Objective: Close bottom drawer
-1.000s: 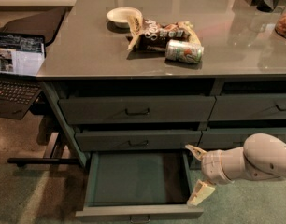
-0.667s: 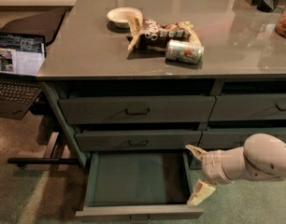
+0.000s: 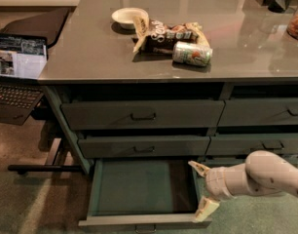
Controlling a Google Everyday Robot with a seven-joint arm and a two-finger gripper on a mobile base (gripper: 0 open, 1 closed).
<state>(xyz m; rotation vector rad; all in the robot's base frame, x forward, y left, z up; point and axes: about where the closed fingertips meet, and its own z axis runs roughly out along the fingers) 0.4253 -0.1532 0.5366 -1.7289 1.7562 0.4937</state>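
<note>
The bottom drawer of the grey-green cabinet is pulled far out, showing its bare flat green floor. Its low front panel runs along the lower edge of the view, with the dark pull at the very bottom. My gripper comes in from the right on a pale arm. It is open. One fingertip lies near the drawer's back right corner, the other near its front right corner. Both sit at the drawer's right side wall.
Two shut drawers stand above the open one, more to the right. The countertop holds a white bowl, a snack bag and a can. A laptop on a stand is at the left.
</note>
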